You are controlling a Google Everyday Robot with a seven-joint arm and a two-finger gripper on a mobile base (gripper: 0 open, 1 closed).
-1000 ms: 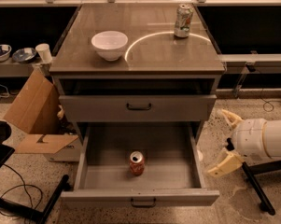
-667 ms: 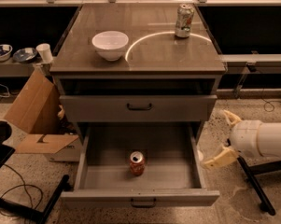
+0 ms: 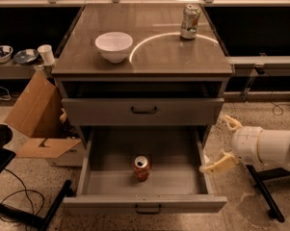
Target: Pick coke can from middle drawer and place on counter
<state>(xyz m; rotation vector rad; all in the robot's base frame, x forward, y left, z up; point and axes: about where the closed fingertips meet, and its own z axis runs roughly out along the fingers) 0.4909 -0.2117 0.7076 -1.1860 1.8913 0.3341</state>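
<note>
The coke can [image 3: 141,168] is small and red with a silver top. It stands upright on the floor of the open middle drawer [image 3: 106,150], near the front centre. The drawer is pulled out, its front panel and black handle at the bottom. The counter [image 3: 154,52] is the glossy grey-brown cabinet top with a pale arc mark. My gripper [image 3: 221,143] is at the right of the drawer, outside its right wall, with its two cream fingers spread apart and nothing between them. It is well apart from the can.
A white bowl [image 3: 114,45] and a silver-green soda can [image 3: 190,21] stand on the counter. A closed drawer [image 3: 144,110] sits above the open one. Cardboard boxes [image 3: 38,124] lie at the left on the floor. A black stand [image 3: 265,196] is at the right.
My gripper has moved a little lower and leftward, closer to the drawer's right wall. The can and drawer have not moved.
</note>
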